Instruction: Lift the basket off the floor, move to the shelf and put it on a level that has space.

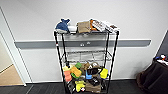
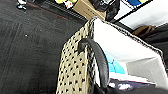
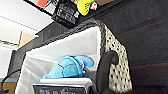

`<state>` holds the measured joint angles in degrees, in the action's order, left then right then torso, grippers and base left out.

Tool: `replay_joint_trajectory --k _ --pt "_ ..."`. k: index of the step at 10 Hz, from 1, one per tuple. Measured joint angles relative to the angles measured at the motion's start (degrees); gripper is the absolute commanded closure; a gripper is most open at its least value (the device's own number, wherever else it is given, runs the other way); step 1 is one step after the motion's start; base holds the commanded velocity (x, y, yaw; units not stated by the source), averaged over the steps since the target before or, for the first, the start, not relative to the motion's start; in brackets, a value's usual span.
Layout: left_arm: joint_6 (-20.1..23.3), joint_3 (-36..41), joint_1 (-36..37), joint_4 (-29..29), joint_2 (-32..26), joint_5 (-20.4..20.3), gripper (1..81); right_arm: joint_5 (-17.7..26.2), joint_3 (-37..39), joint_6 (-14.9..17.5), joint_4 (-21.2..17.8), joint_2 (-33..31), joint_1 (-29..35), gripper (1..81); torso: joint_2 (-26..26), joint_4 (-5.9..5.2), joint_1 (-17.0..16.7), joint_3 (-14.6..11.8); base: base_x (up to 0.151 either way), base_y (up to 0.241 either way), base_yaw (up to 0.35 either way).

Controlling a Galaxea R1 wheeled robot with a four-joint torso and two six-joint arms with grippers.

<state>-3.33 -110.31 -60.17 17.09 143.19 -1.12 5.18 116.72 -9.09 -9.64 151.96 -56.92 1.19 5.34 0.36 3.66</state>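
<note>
Shelf (image 1: 86, 60) dead ahead against the white wall (image 1: 135, 20), on dark floor (image 1: 45, 88). Top tier is packed edge to edge: blue plush whale (image 1: 62, 25), brown pouch (image 1: 83, 26), packets. Bottom tier is crammed with colourful toys (image 1: 82, 75). Middle level (image 1: 86, 56) looks mostly bare wire grid, the open room here. Doorway with tan wood flooring (image 1: 10, 75) sits off to one side, dark draped furniture (image 1: 155, 77) to the other. Basket (image 2: 75, 72) is up off the floor, close under both wrist cameras, dark handle loop (image 2: 96, 60) at each end right by each wrist. Inside: blue plush (image 3: 68, 67) and a flat box (image 3: 62, 83) against the white lining. Fingers on both arms: cannot tell whether they're closed.
</note>
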Motion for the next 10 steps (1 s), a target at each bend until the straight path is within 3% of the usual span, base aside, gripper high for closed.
replay_joint_trajectory --k 7,10 --pt "0.0 -4.2 -1.8 -1.0 2.1 0.9 81.1 -0.1 0.0 0.0 0.0 0.7 -2.5 81.1 0.0 0.0 0.0 -0.1 0.0 0.0 0.0" --pt "0.0 -4.2 -2.3 -1.1 2.2 1.1 81.1 0.2 0.4 0.0 0.0 0.9 -3.0 81.1 0.1 0.0 -0.1 -0.1 0.084 -0.021 0.0"
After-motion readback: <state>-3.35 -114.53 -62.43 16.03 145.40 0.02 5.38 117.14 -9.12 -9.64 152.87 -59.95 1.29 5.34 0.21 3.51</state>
